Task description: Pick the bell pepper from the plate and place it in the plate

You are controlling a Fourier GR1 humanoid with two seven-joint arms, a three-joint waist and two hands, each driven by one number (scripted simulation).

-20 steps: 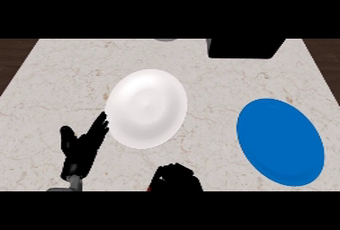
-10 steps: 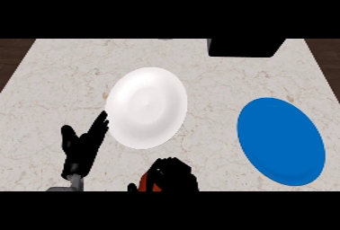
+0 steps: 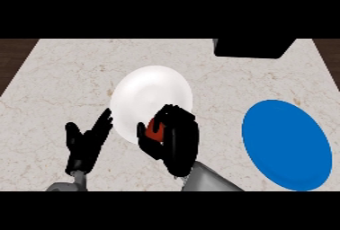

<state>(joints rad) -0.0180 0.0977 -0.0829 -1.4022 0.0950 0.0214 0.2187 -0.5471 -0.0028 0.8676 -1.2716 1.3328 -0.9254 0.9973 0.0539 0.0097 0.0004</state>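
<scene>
Right hand (image 3: 171,139): clenched around the red bell pepper (image 3: 156,128), held at the white plate (image 3: 150,99)'s 5 o'clock edge. Left hand (image 3: 85,141): fingers straight, released, shown at the white plate's 8 o'clock. Blue plate (image 3: 287,143): lies at 3 o'clock on the marble counter (image 3: 66,81). Black box (image 3: 252,47): seen at 1 o'clock.

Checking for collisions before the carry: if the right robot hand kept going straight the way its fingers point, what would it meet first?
The right robot hand, curled round the red bell pepper, points up-left toward the white plate. It already overlaps that plate's lower edge, so the plate probably comes first, though their heights can't be compared in this view.
</scene>
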